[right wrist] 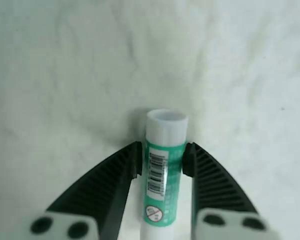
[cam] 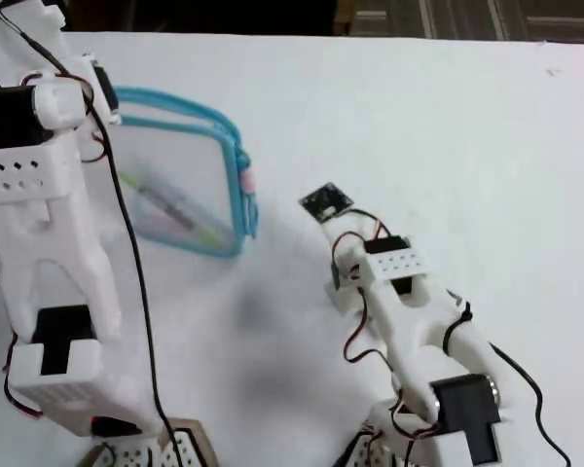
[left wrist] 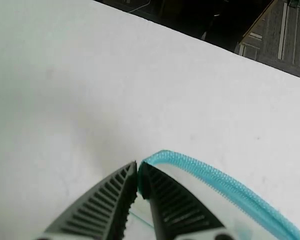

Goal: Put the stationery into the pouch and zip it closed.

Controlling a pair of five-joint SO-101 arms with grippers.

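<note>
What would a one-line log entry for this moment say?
left gripper: shut on pouch rim | right gripper: shut on glue stick | glue stick: not yet in pouch

Bright even light, soft shadow near pouch (cam: 180,180)

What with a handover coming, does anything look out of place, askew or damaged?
Nothing stands out. The left tool pinches the pouch rim, the right tool grips the glue stick; no spills or damage.

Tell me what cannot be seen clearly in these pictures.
- High view: the things inside the pouch are blurred behind its clear wall.
- Left wrist view: the edge cuts off most of the pouch.
- Right wrist view: the edge cuts off one end of the glue stick.
</note>
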